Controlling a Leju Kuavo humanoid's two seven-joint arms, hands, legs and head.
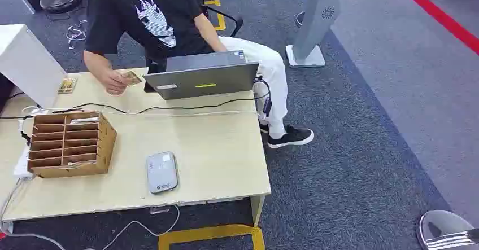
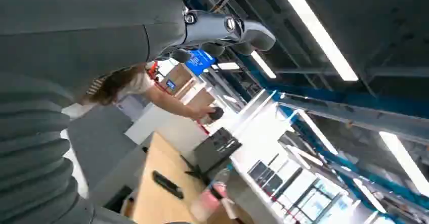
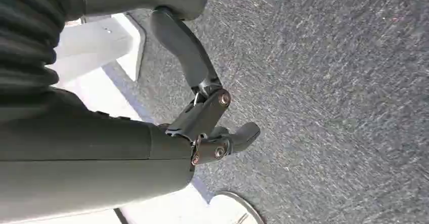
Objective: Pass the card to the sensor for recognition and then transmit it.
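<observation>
A person seated behind the table pinches a tan card (image 1: 131, 78) just above the tabletop, left of the laptop. Another small card (image 1: 66, 85) lies on the table's far left. The grey rounded sensor (image 1: 162, 171) lies flat near the table's front edge. A wooden slotted card box (image 1: 70, 144) stands to the left of it. My left hand (image 2: 222, 29) is raised, its fingers loosely apart and holding nothing. My right hand (image 3: 207, 107) hangs over the grey carpet, also holding nothing, with one finger stretched out and the others bent.
An open grey laptop (image 1: 206, 78) stands at the table's (image 1: 214, 148) far edge, with a black cable running across behind the box. A white block (image 1: 25, 61) sits at the far left. A grey floor stand (image 1: 313, 24) rises beyond the table, and a round silver object (image 1: 446, 230) lies at the lower right.
</observation>
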